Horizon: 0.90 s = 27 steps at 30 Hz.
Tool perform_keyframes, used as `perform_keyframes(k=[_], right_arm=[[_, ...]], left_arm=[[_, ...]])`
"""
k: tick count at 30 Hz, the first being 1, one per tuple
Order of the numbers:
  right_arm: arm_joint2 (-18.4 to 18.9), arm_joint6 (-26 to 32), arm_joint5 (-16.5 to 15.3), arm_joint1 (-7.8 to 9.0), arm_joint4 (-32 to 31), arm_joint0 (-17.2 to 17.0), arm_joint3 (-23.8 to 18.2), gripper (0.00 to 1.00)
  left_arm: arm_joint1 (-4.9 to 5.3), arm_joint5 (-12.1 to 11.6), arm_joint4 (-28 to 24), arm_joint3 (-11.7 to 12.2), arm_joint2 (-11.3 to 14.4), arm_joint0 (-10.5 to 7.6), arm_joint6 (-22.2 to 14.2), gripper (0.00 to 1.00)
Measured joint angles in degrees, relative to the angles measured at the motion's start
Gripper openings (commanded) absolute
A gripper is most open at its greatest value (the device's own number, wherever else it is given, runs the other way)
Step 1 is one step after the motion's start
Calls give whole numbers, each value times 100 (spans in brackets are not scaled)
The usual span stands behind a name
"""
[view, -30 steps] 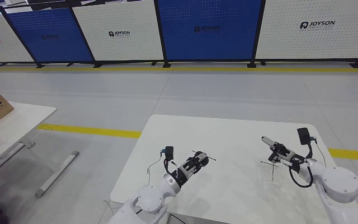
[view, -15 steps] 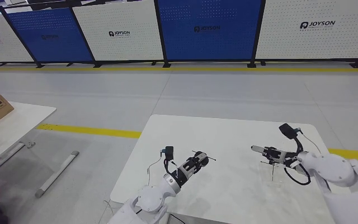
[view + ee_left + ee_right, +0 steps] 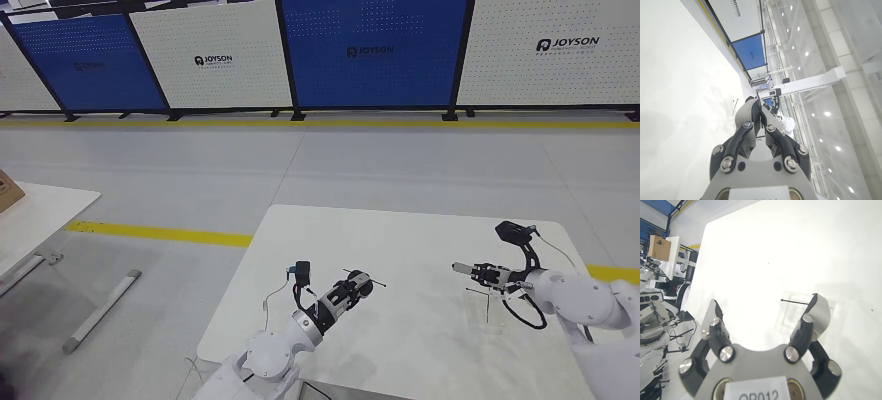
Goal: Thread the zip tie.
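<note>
Two arms in smooth white rounded shells: left arm [image 3: 272, 352], right arm [image 3: 582, 300], with black bands at the joints. On each wrist a small black camera box [image 3: 512, 232] on a short stalk. A black cable [image 3: 527, 318] looped under the right wrist, a thin pale wire [image 3: 270, 296] trailing by the left. Left gripper [image 3: 758, 106] and right gripper [image 3: 764, 300] built alike: flat grey metal base plate [image 3: 757, 357], black link bars [image 3: 800, 330], round silver screws [image 3: 726, 352] at every pivot. Pale grey curved fingers [image 3: 822, 308] faced with black ribbed pads [image 3: 757, 115]. White label [image 3: 757, 386] with black print across each base, cut off at the edge.
</note>
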Motion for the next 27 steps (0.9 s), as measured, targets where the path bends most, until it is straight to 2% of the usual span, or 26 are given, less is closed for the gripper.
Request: perform_keyframes(k=[7, 10, 13, 17, 20, 27], right_arm=[[53, -56, -39, 8, 52, -30, 1, 100], [125, 476, -293, 49, 127, 111, 125, 100], [23, 976, -409, 59, -5, 366, 328, 100], [-228, 1462, -402, 30, -170, 723, 607, 100], [-333, 1401, -290, -10, -105, 899, 803, 100], [-325, 1373, -274, -13, -79, 903, 819, 100]], left_arm=[[0, 0, 0, 0, 0, 0, 0, 0], [0, 0, 0, 0, 0, 0, 0, 0], [0, 0, 0, 0, 0, 0, 0, 0], [0, 0, 0, 0, 0, 0, 0, 0], [0, 0, 0, 0, 0, 0, 0, 0], [0, 0, 0, 0, 0, 0, 0, 0]])
